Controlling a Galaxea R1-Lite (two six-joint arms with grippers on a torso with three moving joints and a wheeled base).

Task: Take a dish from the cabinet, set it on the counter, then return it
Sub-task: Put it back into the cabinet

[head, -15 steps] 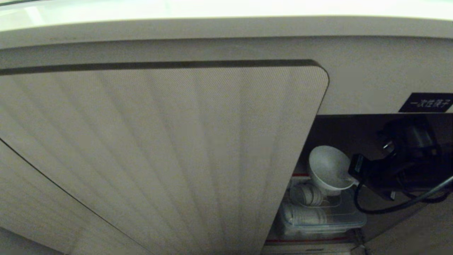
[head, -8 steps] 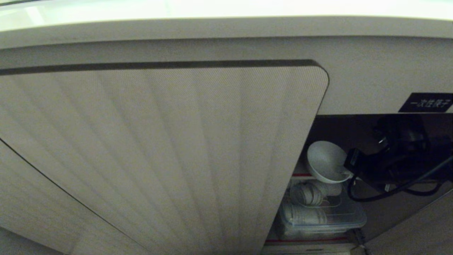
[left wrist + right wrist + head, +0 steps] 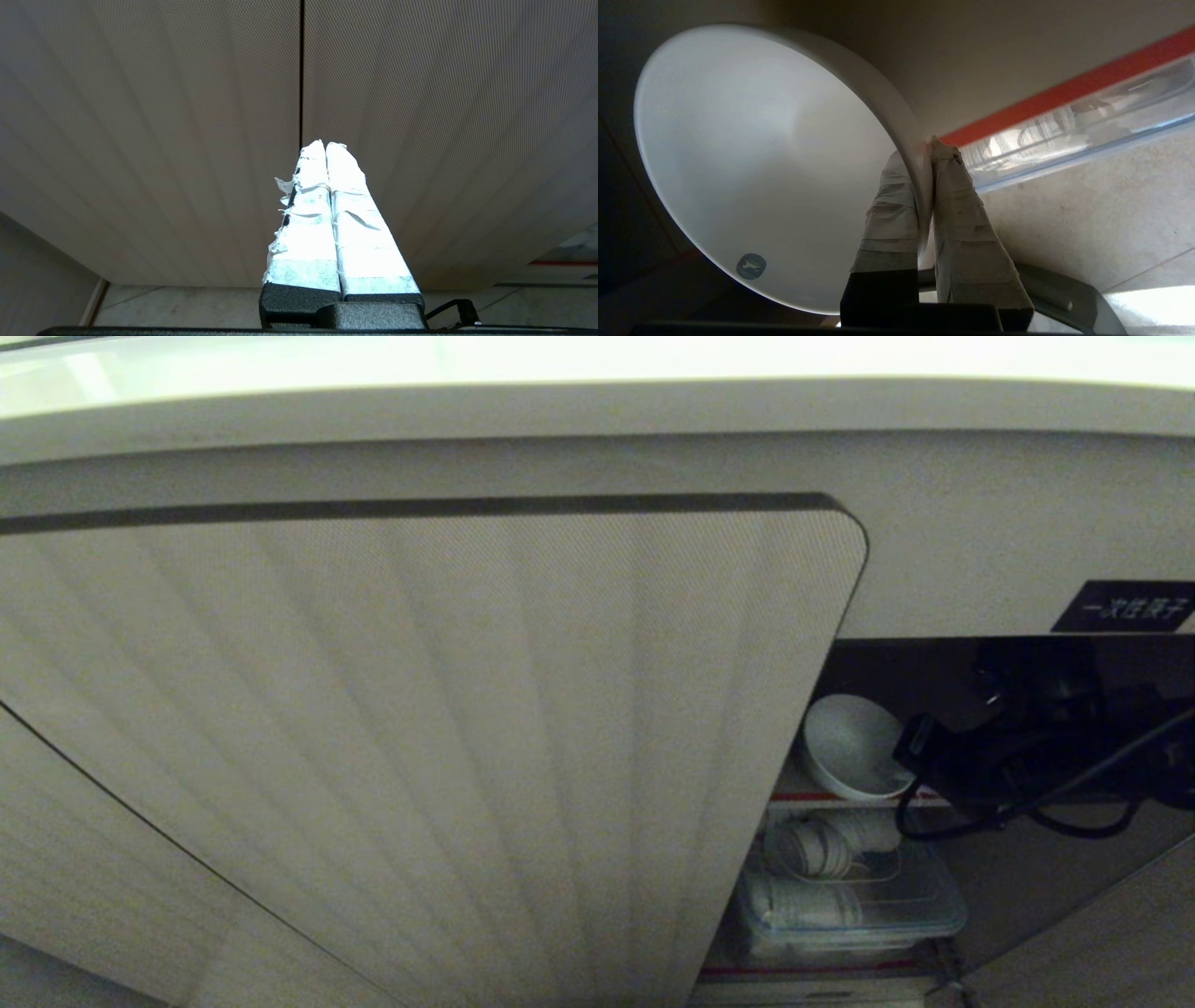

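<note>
The dish (image 3: 848, 745), a small white bowl, hangs tilted in the open right side of the cabinet (image 3: 467, 728), just above the red-edged shelf (image 3: 794, 796). My right gripper (image 3: 910, 767) reaches in from the right and is shut on the dish's rim. In the right wrist view the taped fingers (image 3: 952, 196) pinch the rim of the dish (image 3: 752, 154), one inside and one outside. My left gripper (image 3: 325, 145) is shut and empty, parked in front of the ribbed doors (image 3: 420, 116). The counter (image 3: 597, 359) shows as a bright strip at the top.
The closed ribbed door fills the left and middle of the head view. Below the shelf, clear plastic boxes (image 3: 840, 905) hold white round items. A black label (image 3: 1125, 607) sits above the opening. The right arm's cable (image 3: 980, 821) loops under the wrist. Red shelf edge (image 3: 1064, 88) runs beside the dish.
My right gripper has carried the dish a little further into the cabinet opening. The left arm has not moved.
</note>
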